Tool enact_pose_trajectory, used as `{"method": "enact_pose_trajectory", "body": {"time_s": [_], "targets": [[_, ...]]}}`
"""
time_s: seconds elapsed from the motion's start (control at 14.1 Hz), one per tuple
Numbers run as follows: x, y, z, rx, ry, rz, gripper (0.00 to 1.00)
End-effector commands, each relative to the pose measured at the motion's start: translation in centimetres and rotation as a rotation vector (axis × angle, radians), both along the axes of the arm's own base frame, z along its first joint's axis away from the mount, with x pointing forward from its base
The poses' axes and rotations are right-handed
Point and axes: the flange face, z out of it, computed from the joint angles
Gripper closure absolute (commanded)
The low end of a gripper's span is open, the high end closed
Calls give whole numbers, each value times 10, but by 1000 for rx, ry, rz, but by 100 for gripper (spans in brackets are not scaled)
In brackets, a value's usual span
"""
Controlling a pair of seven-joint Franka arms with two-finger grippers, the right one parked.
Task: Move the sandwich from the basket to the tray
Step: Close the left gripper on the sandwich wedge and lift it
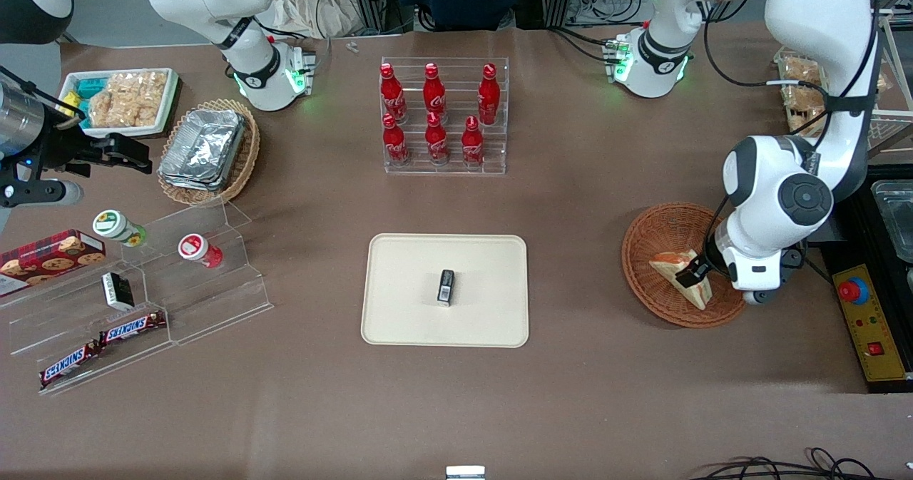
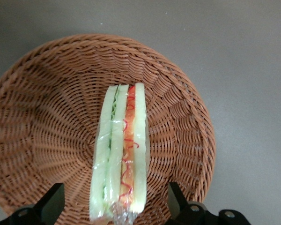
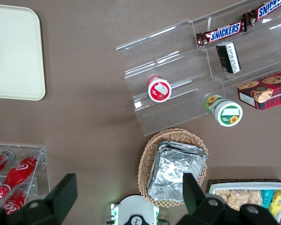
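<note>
The gripper point(image 2: 114, 206) hangs low over the basket point(image 2: 47, 122), its fingers point(image 2: 51, 201) spread wide. The sandwich point(image 2: 119, 154) stands on edge below them, untouched. The tray point(image 1: 406, 266) lies well apart toward the parked arm.

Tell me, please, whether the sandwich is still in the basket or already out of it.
Still in: the sandwich stands on edge inside the basket, with the open hand still above it, not yet closed.

Gripper point(image 1: 695, 274) above sandwich point(image 2: 120, 150) — not yet around it.
</note>
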Motion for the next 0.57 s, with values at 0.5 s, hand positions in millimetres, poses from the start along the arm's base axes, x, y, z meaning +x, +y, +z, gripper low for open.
{"method": "enact_pose_trajectory", "body": {"time_s": [0.5], "targets": [[-16, 0, -36, -6, -35, 37, 1]]}}
